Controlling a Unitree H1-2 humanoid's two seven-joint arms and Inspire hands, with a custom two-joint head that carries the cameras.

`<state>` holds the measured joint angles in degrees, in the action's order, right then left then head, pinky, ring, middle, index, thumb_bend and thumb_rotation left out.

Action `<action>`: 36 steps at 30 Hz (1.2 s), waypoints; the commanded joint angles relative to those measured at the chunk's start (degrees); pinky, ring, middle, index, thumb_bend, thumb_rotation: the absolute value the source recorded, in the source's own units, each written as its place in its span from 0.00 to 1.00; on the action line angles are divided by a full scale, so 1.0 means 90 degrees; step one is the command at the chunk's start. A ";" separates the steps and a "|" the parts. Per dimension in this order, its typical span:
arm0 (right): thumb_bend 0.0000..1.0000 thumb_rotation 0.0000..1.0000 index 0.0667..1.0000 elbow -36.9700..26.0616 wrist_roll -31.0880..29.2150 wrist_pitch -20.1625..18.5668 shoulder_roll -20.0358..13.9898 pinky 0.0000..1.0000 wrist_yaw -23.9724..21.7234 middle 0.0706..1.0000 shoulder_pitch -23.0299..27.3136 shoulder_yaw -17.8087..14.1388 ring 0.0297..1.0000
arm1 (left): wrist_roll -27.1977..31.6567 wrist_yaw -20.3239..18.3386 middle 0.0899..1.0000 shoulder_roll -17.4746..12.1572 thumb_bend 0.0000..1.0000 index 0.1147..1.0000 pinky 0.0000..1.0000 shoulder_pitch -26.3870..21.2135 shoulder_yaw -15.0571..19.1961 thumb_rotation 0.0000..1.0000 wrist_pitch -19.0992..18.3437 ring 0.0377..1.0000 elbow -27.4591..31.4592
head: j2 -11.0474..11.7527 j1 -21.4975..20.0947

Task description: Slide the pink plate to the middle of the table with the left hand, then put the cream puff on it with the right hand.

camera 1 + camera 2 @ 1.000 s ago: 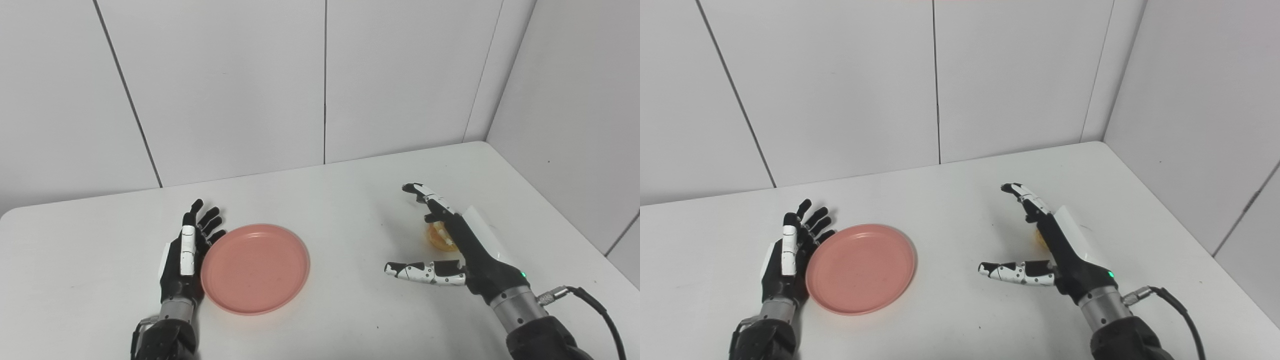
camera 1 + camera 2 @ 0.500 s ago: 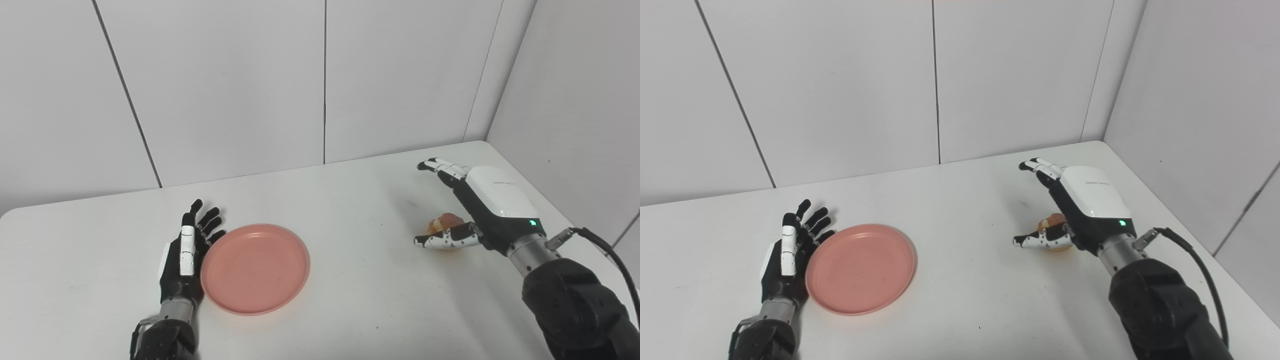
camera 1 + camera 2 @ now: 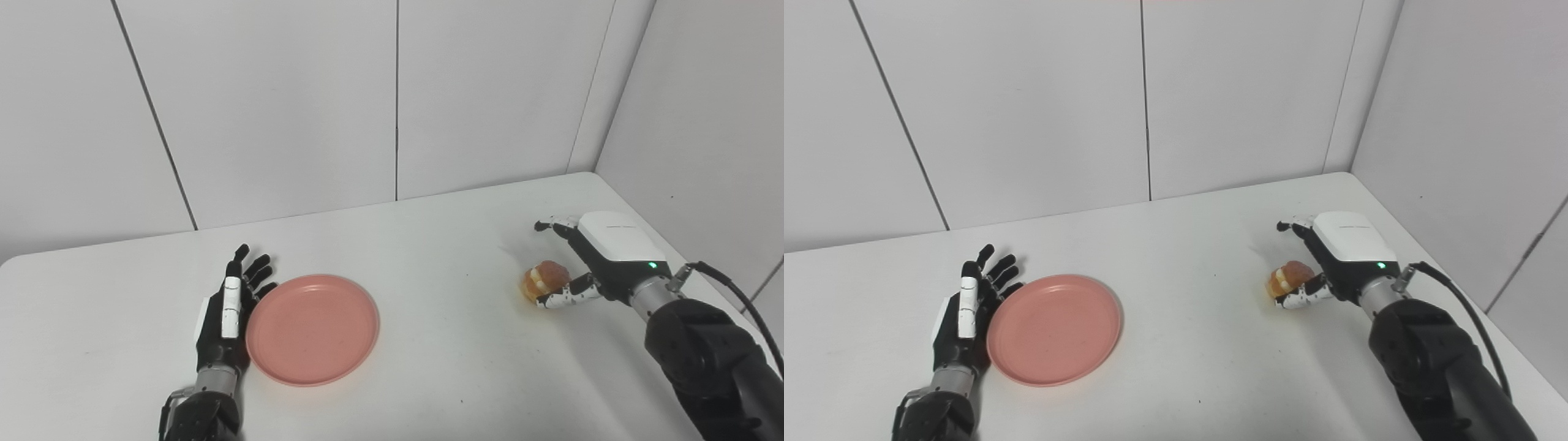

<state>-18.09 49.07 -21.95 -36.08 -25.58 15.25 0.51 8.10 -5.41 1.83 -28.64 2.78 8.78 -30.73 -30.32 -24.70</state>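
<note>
The pink plate point(image 3: 312, 329) lies flat on the white table point(image 3: 429, 245), left of its middle. My left hand point(image 3: 228, 309) is open, edge-on to the table, its fingers against the plate's left rim. The cream puff point(image 3: 542, 277), golden with cream in its middle, sits on the table at the right. My right hand point(image 3: 612, 251) is open and hangs over the puff's right side. Its thumb point(image 3: 566, 296) lies against the puff's near side and its fingers point(image 3: 554, 224) curl behind it, apart from it. The puff also shows in the right eye view point(image 3: 1290, 275).
White wall panels stand behind the table and along its right side, meeting at the far right corner. The table's right edge point(image 3: 686, 269) runs just past my right hand. A black cable point(image 3: 729, 294) trails from the right wrist.
My right hand rose, turned palm down and came down over the cream puff, its thumb closing onto the puff's near side. The left hand and the plate have not moved.
</note>
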 commanded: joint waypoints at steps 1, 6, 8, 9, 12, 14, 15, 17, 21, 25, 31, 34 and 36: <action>1.00 0.30 0.80 0.0090 -0.0064 0.0250 -0.0167 0.81 0.0270 0.84 0.0227 -0.0069 0.86 | -0.0057 0.0002 0.84 0.0013 0.80 0.92 0.81 0.0285 -0.0050 0.96 -0.0122 0.87 -0.0181 | -0.0014 0.0015; 1.00 0.27 0.81 0.0553 -0.0203 0.0404 -0.0162 0.71 0.0535 0.85 0.0293 -0.0023 0.83 | -0.0033 0.0014 0.85 0.0031 0.80 0.92 0.81 0.0310 -0.0016 0.95 -0.0113 0.88 -0.0223 | -0.0020 0.0034; 1.00 0.27 0.81 0.0691 -0.0241 0.0400 -0.0163 0.68 0.0563 0.85 0.0322 0.0003 0.83 | -0.0040 0.0030 0.85 0.0037 0.80 0.92 0.81 0.0324 -0.0011 0.95 -0.0140 0.88 -0.0203 | -0.0018 0.0051; 1.00 0.27 0.81 0.0768 -0.0251 0.0397 -0.0166 0.67 0.0574 0.85 0.0341 0.0022 0.83 | -0.0056 0.0045 0.85 0.0041 0.80 0.92 0.81 0.0332 -0.0014 0.95 -0.0154 0.88 -0.0185 | -0.0011 0.0064; 1.00 0.25 0.81 0.0955 -0.0272 0.0416 -0.0181 0.63 0.0630 0.85 0.0389 0.0085 0.82 | -0.0086 0.0065 0.85 0.0050 0.80 0.92 0.81 0.0346 -0.0025 0.96 -0.0156 0.88 -0.0154 | -0.0009 0.0075; 1.00 0.25 0.80 0.1077 -0.0293 0.0457 -0.0192 0.61 0.0693 0.84 0.0420 0.0128 0.81 | -0.0093 0.0060 0.85 0.0057 0.79 0.92 0.81 0.0348 -0.0027 0.96 -0.0131 0.88 -0.0157 | -0.0018 0.0088; 1.00 0.25 0.80 0.1105 -0.0303 0.0466 -0.0199 0.60 0.0711 0.84 0.0427 0.0140 0.81 | -0.0095 0.0059 0.85 0.0060 0.79 0.92 0.81 0.0349 -0.0028 0.96 -0.0126 0.88 -0.0155 | -0.0020 0.0091; 1.00 0.24 0.80 0.1153 -0.0321 0.0458 -0.0206 0.59 0.0710 0.85 0.0447 0.0177 0.81 | -0.0087 0.0058 0.85 0.0067 0.79 0.92 0.81 0.0360 -0.0029 0.96 -0.0160 0.88 -0.0129 | -0.0022 0.0095; 1.00 0.24 0.80 0.1246 -0.0330 0.0454 -0.0224 0.61 0.0681 0.84 0.0490 0.0275 0.81 | -0.0095 0.0070 0.85 0.0078 0.79 0.92 0.81 0.0380 -0.0034 0.96 -0.0150 0.88 -0.0115 | -0.0014 0.0112; 1.00 0.23 0.80 0.1311 -0.0373 0.0510 -0.0237 0.60 0.0718 0.84 0.0504 0.0336 0.79 | -0.0133 0.0099 0.85 0.0078 0.79 0.92 0.81 0.0391 -0.0051 0.97 -0.0148 0.88 -0.0120 | -0.0020 0.0131; 1.00 0.23 0.80 0.1358 -0.0490 0.0441 -0.0195 0.59 0.0680 0.84 0.0530 0.0399 0.78 | -0.0143 0.0129 0.85 0.0086 0.78 0.92 0.81 0.0426 -0.0072 0.97 -0.0211 0.88 -0.0034 | -0.0041 0.0163; 1.00 0.23 0.81 0.1369 -0.0492 0.0381 -0.0197 0.61 0.0631 0.85 0.0543 0.0470 0.79 | -0.0133 0.0142 0.85 0.0089 0.77 0.92 0.82 0.0438 -0.0065 0.97 -0.0270 0.88 0.0008 | -0.0056 0.0167; 1.00 0.24 0.81 0.1420 -0.0489 0.0421 -0.0213 0.61 0.0665 0.85 0.0546 0.0514 0.79 | -0.0136 0.0146 0.85 0.0087 0.77 0.92 0.82 0.0439 -0.0064 0.98 -0.0273 0.88 0.0017 | -0.0062 0.0175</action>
<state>-4.79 44.34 -19.43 -36.23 -20.60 17.92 5.53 7.15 -4.57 2.11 -27.61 2.43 7.99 -28.86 -30.76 -23.20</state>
